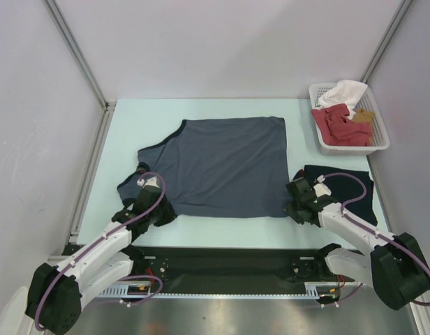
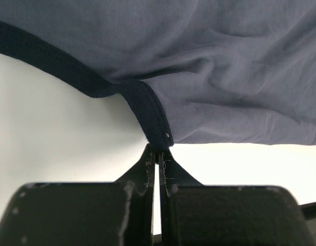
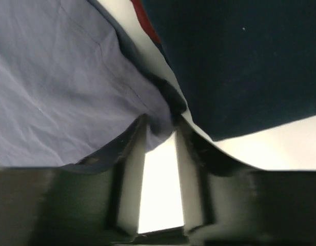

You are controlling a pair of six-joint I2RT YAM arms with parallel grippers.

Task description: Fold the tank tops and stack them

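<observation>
The slate-blue tank top (image 1: 222,167) lies spread flat in the middle of the table. My left gripper (image 1: 166,213) is at its near-left edge, shut on the dark trim (image 2: 147,113) where the strap meets the body, fingertips pinched together (image 2: 159,149). My right gripper (image 1: 294,208) is at the top's near-right corner. Its jaws stand apart (image 3: 160,128) with the bunched corner of the slate-blue cloth (image 3: 55,77) between the tips. The dark navy tank top (image 1: 347,185), with red trim (image 3: 145,20), lies folded just right of that gripper.
A white basket (image 1: 349,148) at the far right holds a red garment (image 1: 344,124) and a white garment (image 1: 344,92). Frame posts rise at the back corners, and a black rail runs along the near edge.
</observation>
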